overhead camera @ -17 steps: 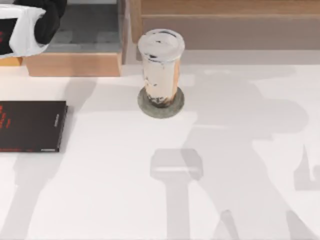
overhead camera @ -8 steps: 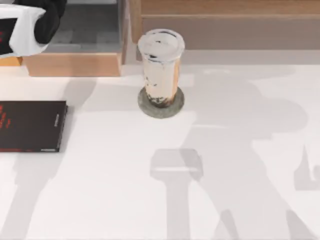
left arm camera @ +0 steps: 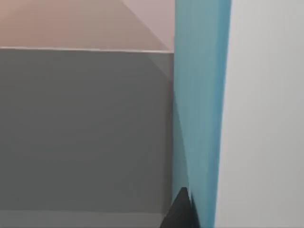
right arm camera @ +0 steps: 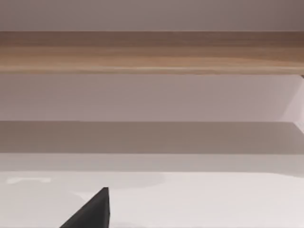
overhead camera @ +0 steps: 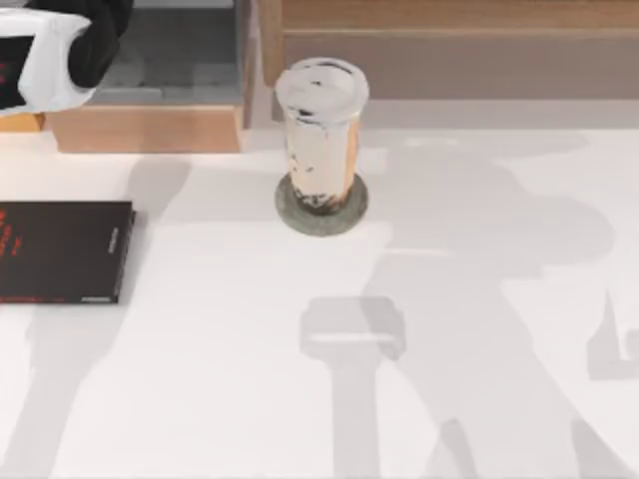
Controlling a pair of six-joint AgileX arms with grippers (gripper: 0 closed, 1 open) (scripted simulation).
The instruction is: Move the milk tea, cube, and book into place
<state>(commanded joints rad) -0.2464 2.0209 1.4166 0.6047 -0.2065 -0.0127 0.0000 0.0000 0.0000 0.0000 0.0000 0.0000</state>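
At 11 o'clock the left arm (overhead camera: 60, 45) reaches into the wooden shelf (overhead camera: 150, 128), seemingly placing the book (left arm camera: 199, 95); I cannot tell its grip. The milk tea (overhead camera: 319, 130) stands on the coaster (overhead camera: 295, 222) at 12 o'clock. Next: let go without tipping it.

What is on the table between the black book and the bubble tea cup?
Nothing: in the top view, the stretch of white table between the black book and the milk tea, which stands on its grey coaster, is bare apart from shadows.

Beige-orange milk tea (overhead camera: 319, 135) with white lid, grey coaster (overhead camera: 321, 208), black red-lettered book (overhead camera: 62, 250), teal book (left arm camera: 199, 109)
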